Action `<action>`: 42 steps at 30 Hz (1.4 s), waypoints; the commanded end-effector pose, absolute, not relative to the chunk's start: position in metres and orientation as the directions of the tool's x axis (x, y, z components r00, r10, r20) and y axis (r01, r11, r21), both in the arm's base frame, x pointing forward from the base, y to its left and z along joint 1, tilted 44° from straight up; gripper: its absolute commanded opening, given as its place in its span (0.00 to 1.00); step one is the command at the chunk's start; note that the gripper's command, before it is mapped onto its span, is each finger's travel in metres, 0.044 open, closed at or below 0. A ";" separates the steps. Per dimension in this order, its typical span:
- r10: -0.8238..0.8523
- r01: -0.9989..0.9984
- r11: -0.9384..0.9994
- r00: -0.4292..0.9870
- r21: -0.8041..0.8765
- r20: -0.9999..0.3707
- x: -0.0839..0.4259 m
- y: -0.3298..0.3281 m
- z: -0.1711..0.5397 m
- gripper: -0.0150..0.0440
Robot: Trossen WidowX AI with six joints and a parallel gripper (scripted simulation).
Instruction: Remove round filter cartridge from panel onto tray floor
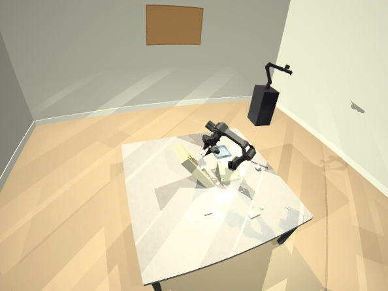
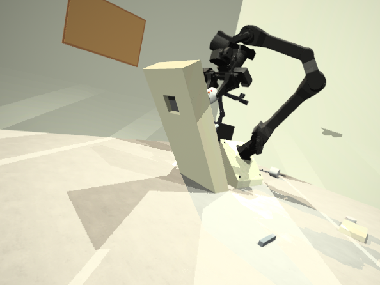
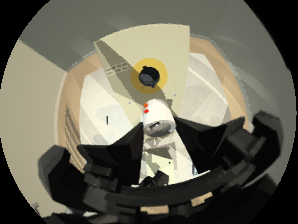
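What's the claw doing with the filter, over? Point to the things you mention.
Claw [image 1: 203, 153] [image 2: 212, 92] [image 3: 157, 121] shut on white cartridge [image 1: 202, 152] [image 2: 212, 95] [image 3: 158, 114]. Cartridge out of panel [image 1: 196, 169] [image 2: 179, 128] [image 3: 172, 45], not on tray [image 1: 226, 156]. Nothing visibly blocking it, over.

Pale worktop [image 1: 170, 235] [image 2: 128, 249], dark legs. Leaning cream panel [image 1: 196, 169] [image 2: 189, 128] [image 3: 172, 50] and wedge-shaped cream base [image 1: 225, 173] [image 2: 249, 183] stand toward far edge. Light-blue tray [image 1: 216, 157] near far corner. Small cream block [image 1: 253, 213] [image 2: 353, 231] nearer front right corner.

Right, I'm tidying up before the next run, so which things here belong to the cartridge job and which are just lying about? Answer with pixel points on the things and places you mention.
Job:
- white cartridge [image 2: 212, 96] [image 3: 159, 116]
- panel [image 1: 196, 167] [image 2: 187, 128] [image 3: 172, 55]
- blue tray [image 1: 215, 156]
- pincer [image 1: 203, 154] [image 2: 212, 91] [image 3: 157, 121]

Lying about:
- small grey bar [image 1: 208, 214] [image 2: 267, 240]
- cream block [image 1: 253, 213] [image 2: 353, 231]
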State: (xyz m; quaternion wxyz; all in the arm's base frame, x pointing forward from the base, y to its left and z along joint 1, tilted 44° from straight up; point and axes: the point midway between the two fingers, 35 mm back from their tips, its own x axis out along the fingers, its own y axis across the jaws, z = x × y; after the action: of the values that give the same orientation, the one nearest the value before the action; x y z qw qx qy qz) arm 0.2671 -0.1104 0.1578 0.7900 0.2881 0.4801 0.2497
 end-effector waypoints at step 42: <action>0.399 0.635 0.611 0.270 0.474 -0.876 0.194 -0.255 0.001 0.25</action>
State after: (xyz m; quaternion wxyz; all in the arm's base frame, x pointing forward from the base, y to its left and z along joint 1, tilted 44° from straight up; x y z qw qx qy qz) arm 0.2111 -0.2413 0.0185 0.6977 0.4066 0.5895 -0.0219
